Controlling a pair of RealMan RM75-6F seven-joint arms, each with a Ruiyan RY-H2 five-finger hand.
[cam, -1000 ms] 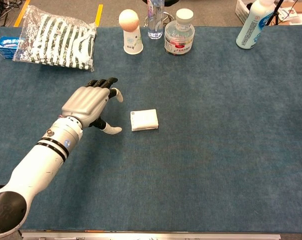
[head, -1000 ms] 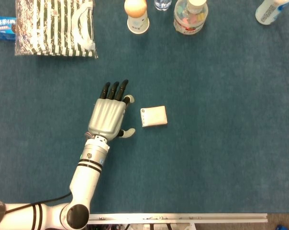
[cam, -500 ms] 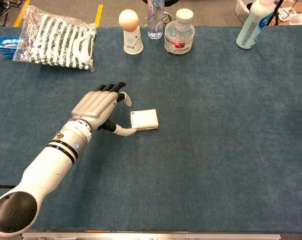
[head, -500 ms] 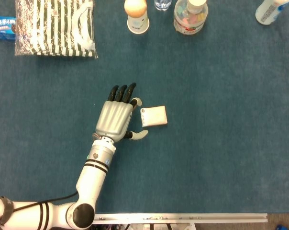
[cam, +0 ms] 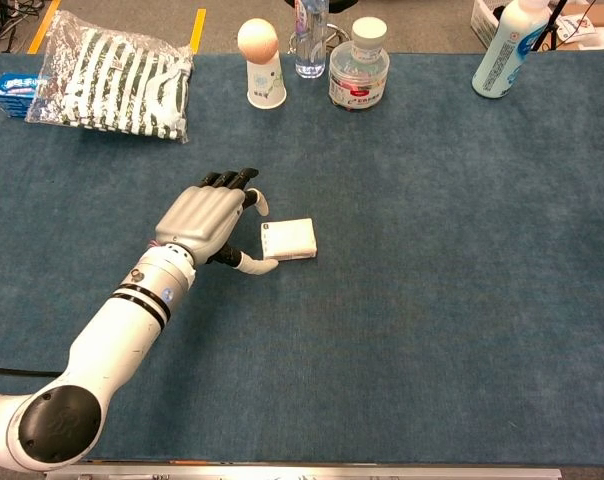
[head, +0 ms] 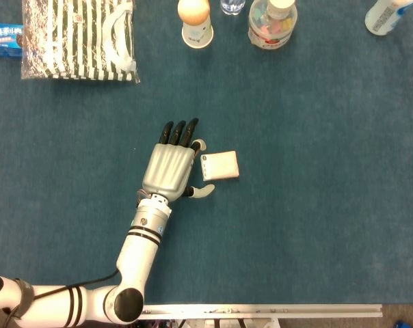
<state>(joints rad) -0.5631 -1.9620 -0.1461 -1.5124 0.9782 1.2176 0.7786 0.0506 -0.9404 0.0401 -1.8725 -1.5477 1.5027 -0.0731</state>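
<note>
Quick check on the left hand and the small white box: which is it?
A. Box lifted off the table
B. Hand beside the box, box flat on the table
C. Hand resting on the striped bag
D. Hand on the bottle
B: the left hand lies open just left of the white box, which sits flat on the blue table.

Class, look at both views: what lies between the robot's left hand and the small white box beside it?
Nothing: the left hand sits right beside the white box, its thumb tip at the box's near corner. Only blue table cover shows, clearest in the head view.

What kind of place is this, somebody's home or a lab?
Probably a lab or test bench. A robot's left hand lies beside a small white box on a table covered in blue felt, with a striped bag and bottles set along the far edge.
</note>
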